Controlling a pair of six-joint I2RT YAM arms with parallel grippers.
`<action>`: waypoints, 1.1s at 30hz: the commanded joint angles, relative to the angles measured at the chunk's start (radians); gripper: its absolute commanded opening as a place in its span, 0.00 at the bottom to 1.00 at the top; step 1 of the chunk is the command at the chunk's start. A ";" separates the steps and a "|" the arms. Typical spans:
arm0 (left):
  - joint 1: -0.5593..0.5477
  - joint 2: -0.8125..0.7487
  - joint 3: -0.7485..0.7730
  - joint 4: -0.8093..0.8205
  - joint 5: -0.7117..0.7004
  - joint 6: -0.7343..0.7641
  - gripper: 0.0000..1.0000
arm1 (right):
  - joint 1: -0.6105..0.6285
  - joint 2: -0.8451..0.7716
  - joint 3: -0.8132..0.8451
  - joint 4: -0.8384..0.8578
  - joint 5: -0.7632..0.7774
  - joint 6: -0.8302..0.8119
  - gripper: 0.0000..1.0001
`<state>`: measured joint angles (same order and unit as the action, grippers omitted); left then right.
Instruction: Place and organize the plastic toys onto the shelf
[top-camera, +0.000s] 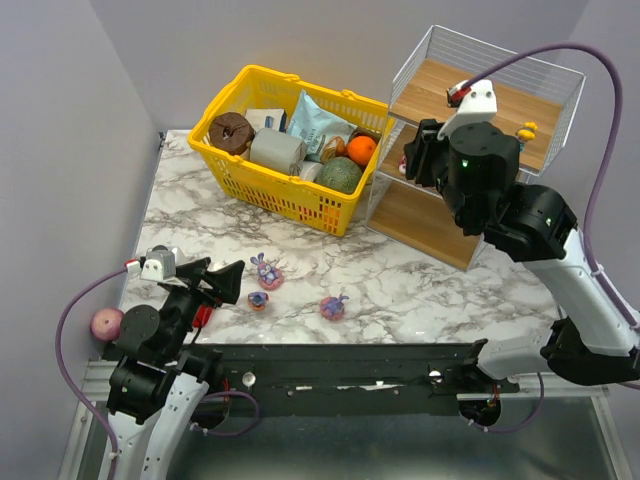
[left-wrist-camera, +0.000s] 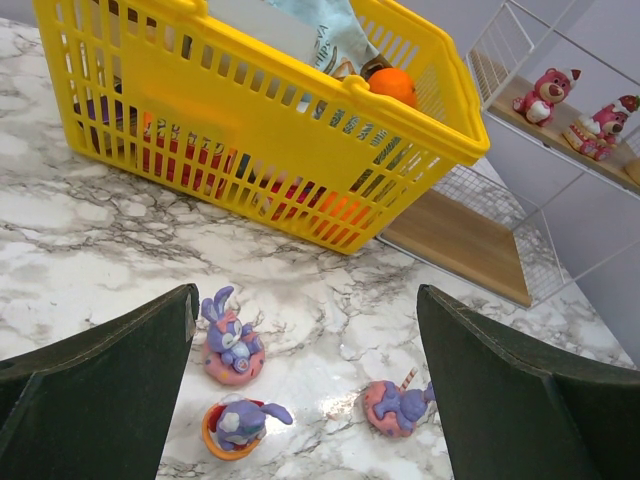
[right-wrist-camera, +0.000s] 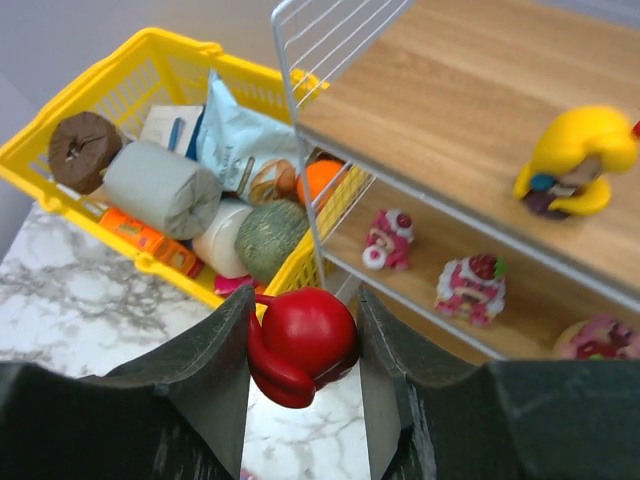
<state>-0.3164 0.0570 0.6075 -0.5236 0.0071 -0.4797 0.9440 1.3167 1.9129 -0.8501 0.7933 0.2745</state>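
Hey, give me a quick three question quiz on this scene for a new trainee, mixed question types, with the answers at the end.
1. True or false: the left gripper is shut.
2. What is clamped in the right gripper? A: a blue car. B: a small red toy. C: a green block.
3. Fill in the number: ___ purple bunny toys lie on the table in front of the yellow basket.

Key: 1 false, its jaws stand wide open above the bunnies. 2 B. 3 three.
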 joint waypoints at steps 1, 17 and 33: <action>-0.003 -0.005 0.000 -0.007 -0.016 0.001 0.99 | -0.069 0.065 0.101 0.002 -0.112 -0.214 0.06; -0.003 0.017 -0.002 -0.006 -0.016 0.001 0.99 | -0.312 0.294 0.347 -0.007 -0.331 -0.345 0.07; -0.003 0.024 -0.002 -0.006 -0.015 0.001 0.99 | -0.415 0.400 0.451 -0.106 -0.447 -0.316 0.18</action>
<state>-0.3164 0.0750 0.6075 -0.5236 0.0071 -0.4793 0.5514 1.6836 2.3291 -0.8982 0.4038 -0.0448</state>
